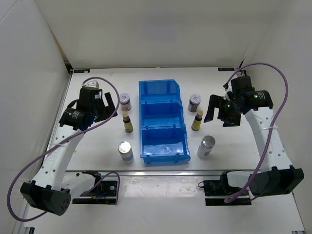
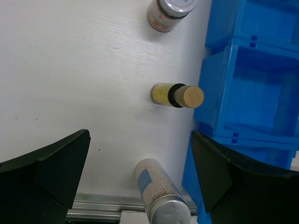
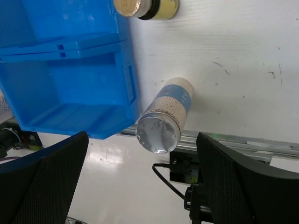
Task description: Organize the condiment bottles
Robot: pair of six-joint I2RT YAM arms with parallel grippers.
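Both arms reach out over the bench, wrists tipped down. The left tool hangs with fingers spread, holding nothing; the right tool is spread and empty too. Six condiment bottles stand upright beside a blue bin. On its left, far to near: left jar; left yellow bottle; left cylinder. On its right: right jar; right yellow bottle; right cylinder.

Glossy blue plastic bin — matt table.
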